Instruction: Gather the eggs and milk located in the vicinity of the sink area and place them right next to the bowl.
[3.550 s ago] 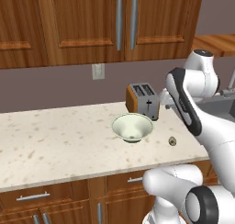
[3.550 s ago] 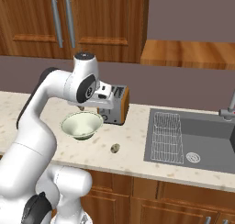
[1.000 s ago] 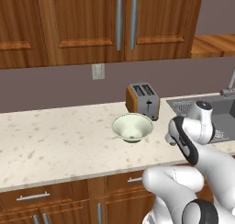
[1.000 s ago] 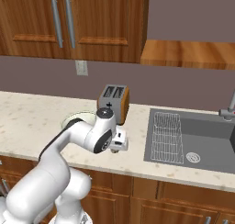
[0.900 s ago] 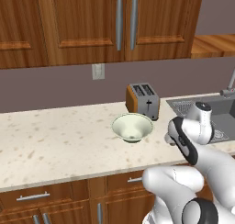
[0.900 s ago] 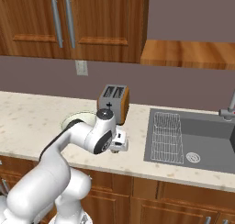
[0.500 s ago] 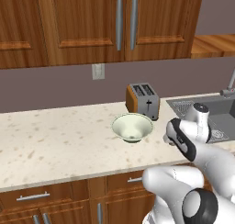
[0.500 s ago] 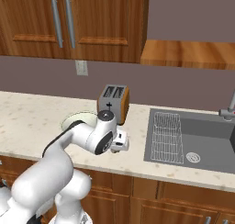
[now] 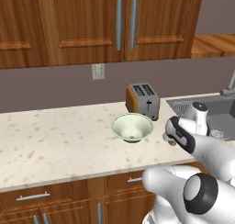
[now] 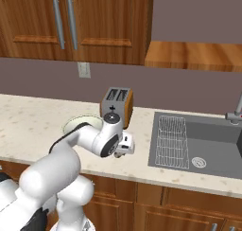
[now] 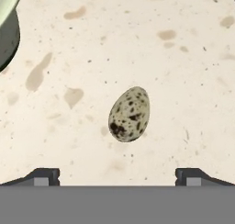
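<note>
— Where was the egg (image 11: 129,114)?
— On the counter (image 11: 183,58), beyond and below my wide-spread, empty gripper (image 11: 117,175) tips, near the bowl (image 9: 132,127).
— Next?
— I judged: drop lower, then pinch it.

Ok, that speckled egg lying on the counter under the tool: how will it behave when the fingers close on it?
The egg lies on its side on the flat counter, so an off-centre touch would probably roll it. Its rounded, smooth-looking shell could squirt out of the open tool. Being an egg, it is likely light and fragile, so close gently.
</note>
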